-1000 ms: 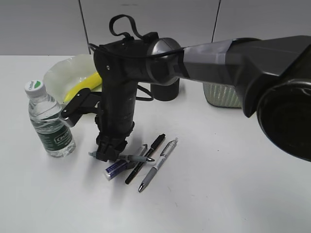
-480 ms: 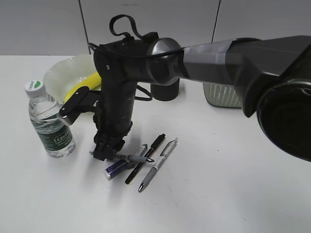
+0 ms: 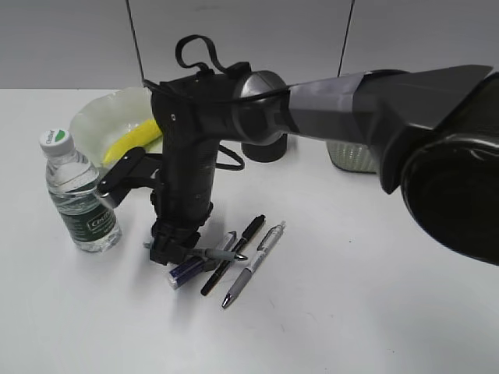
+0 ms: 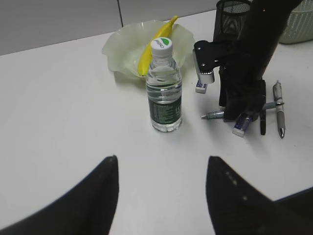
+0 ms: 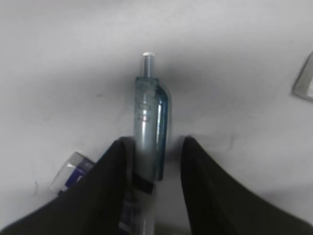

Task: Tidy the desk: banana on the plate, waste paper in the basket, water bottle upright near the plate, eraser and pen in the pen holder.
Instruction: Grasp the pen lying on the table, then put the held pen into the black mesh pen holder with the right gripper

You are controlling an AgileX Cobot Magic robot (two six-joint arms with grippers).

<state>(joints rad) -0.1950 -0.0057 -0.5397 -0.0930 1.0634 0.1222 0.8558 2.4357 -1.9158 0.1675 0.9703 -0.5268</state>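
Right tool (image 3: 173, 248) open around teal pen (image 5: 148, 128), eraser (image 3: 185, 270) and two pens (image 3: 248, 255) beside, left tool (image 4: 161, 196) spread wide, empty

office-like test room, plain white bench (image 3: 374, 312), grey panelled wall (image 3: 70, 43) at the far side, pens (image 3: 253, 263) beside black mesh pen holder (image 4: 230, 22)

Right arm (image 3: 187, 167) down at the table, grey-blue pen (image 3: 212, 253) between its jaws.

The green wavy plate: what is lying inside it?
Inside the plate lies the banana. In the left wrist view the water bottle covers the banana's near end, so whether anything else lies there cannot be seen.
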